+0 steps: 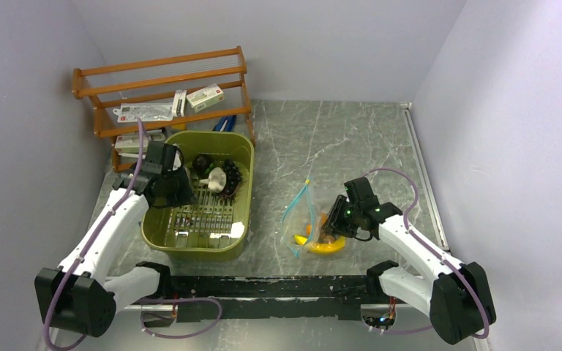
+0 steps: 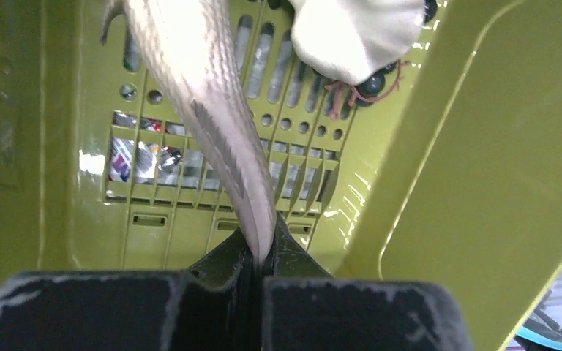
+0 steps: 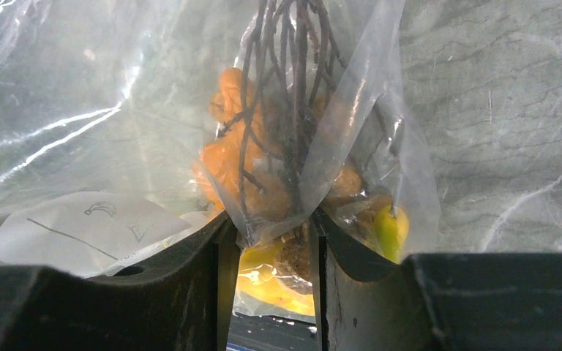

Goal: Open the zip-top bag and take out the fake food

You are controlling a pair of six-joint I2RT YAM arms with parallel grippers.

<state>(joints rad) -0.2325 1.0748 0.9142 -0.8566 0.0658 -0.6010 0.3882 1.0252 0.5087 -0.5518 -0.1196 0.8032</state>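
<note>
Emptying under way: left jaws clenched on the fish (image 2: 206, 110) over the basket (image 1: 190, 246), right jaws part open at the bag (image 1: 296, 216) beside it; next, likely drop the fish.

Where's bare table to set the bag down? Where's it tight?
Free: marble table behind the zip-top bag up to the rear wall; narrow strip between bag and green basket. Crowded: back left, wooden rack hard by the basket.

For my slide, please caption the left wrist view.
Left gripper shut on the grey fish by its thin end, over the green basket.
</note>
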